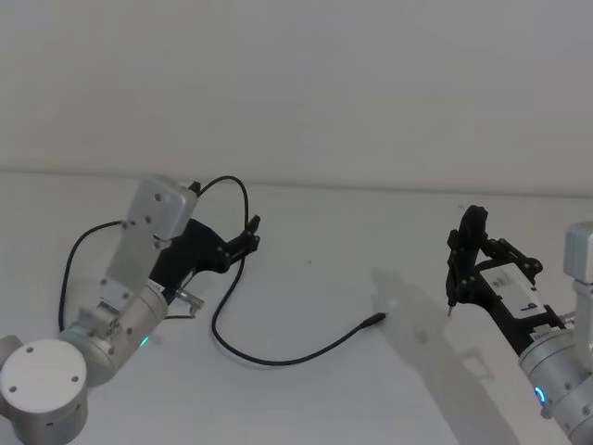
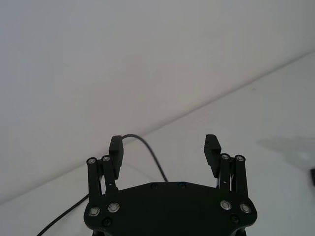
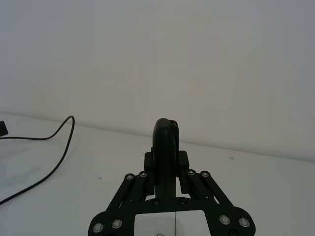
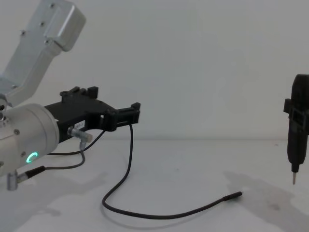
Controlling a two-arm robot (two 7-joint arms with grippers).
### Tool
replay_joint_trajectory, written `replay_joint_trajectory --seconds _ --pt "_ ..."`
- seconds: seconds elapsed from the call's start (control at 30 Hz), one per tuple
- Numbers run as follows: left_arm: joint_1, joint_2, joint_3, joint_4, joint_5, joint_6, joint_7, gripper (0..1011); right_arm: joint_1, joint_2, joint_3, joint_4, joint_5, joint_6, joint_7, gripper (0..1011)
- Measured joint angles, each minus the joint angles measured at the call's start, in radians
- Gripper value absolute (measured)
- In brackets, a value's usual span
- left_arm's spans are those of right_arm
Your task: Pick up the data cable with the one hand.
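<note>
One long curve is being traced over the table (image 1: 315,250) by the data cable (image 1: 278,362), from the nearer, spread-fingered left gripper (image 1: 253,233) toward the right gripper (image 1: 466,260), which is being clamped around a pen-like tool (image 1: 473,222).

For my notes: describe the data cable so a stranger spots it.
On the white table, start at the left gripper. The data cable is the thin black cord looping from there to a slim plug, unlike the rigid pen-like tool in the right gripper.
</note>
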Motion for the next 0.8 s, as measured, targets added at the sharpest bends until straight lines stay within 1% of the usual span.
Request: replay_joint_trajectory --seconds 0.33,0.63,0.67,0.73,0.77,0.8 --pt "-0.013 0.035 0.032 -0.044 0.008 0.042 -0.082 1001 0.000 0.000 0.000 0.000 0.000 0.000 0.000 268" --pt "-0.034 0.096 0.065 -0.102 0.014 0.101 -0.196 1001 0.000 0.000 0.000 0.000 0.000 0.000 0.000 268" --pt "-0.039 0.110 0.070 -0.113 0.015 0.111 -0.217 1001 0.000 0.000 0.000 0.000 0.000 0.000 0.000 268" --pt "-0.044 0.122 0.075 -0.123 0.015 0.123 -0.239 1001 0.000 0.000 0.000 0.000 0.000 0.000 0.000 268" --pt "-0.050 0.134 0.080 -0.133 0.015 0.137 -0.266 1001 0.000 0.000 0.000 0.000 0.000 0.000 0.000 268" --pt "-0.050 0.134 0.080 -0.133 0.015 0.137 -0.266 1002 0.000 0.000 0.000 0.000 0.000 0.000 0.000 268"
